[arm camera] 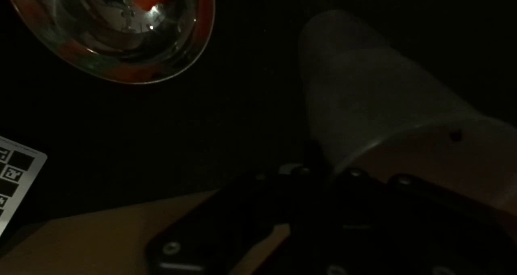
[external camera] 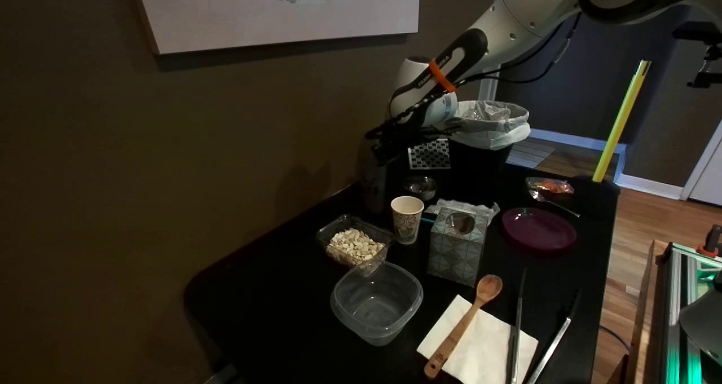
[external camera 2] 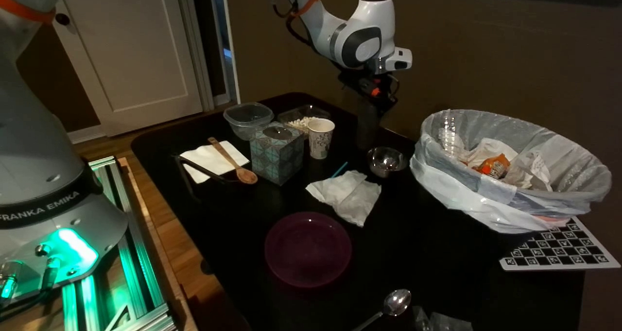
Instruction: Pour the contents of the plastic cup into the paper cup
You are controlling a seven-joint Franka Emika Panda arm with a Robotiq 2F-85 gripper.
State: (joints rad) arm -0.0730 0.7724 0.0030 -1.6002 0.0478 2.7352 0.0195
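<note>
The plastic cup (arm camera: 355,81) is a dim, see-through grey tumbler in the wrist view. It shows faintly below my gripper in both exterior views (external camera: 374,186) (external camera 2: 367,127), by the wall side of the black table. My gripper (arm camera: 319,166) is shut at its rim, with the cup wall pinched between the fingertips. The gripper is dark in the exterior views (external camera: 384,154) (external camera 2: 384,108). The cup looks about upright; I cannot tell whether its base touches the table, or what is inside. The white patterned paper cup (external camera: 407,221) (external camera 2: 320,139) stands upright nearby, apart from the gripper.
A small bowl (external camera: 420,188) (external camera 2: 386,162) (arm camera: 133,61) stands near the plastic cup. A tissue box (external camera: 458,248), a tub of pale pieces (external camera: 355,246) and a clear square tub (external camera: 377,302) surround the paper cup. A lined trash bin (external camera 2: 486,204) stands at the table's edge.
</note>
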